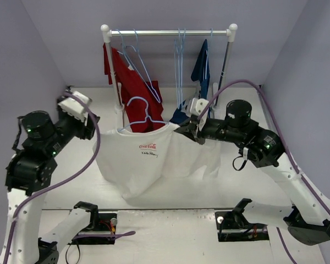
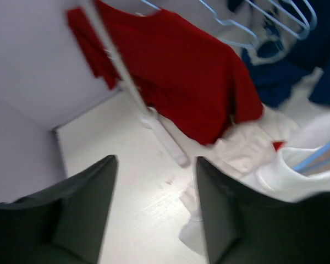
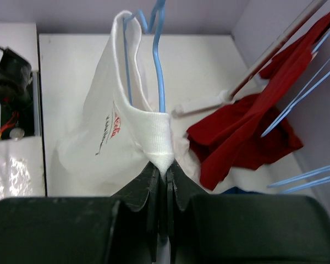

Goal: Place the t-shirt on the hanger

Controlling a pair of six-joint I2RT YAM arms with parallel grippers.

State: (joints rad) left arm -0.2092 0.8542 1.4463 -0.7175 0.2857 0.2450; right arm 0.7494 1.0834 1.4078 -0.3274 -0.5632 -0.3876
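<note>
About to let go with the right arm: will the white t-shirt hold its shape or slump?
Probably floppy: the t-shirt sags in folds below the right gripper, which is pinching its edge. Likely light: the thin hanger inside it shows no obvious bend. It may slide sideways once released.

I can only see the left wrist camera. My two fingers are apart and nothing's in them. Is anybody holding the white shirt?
Observer: Yes. The right gripper is shut on the neckline of the t-shirt.
Operator: Is the blue hanger inside it?
Observer: Partly. In the right wrist view, the hanger runs down into the neck opening.
Operator: So where's my hand?
Observer: From above, the left gripper sits beside the shirt's other shoulder. I can't tell if it touches.
</note>
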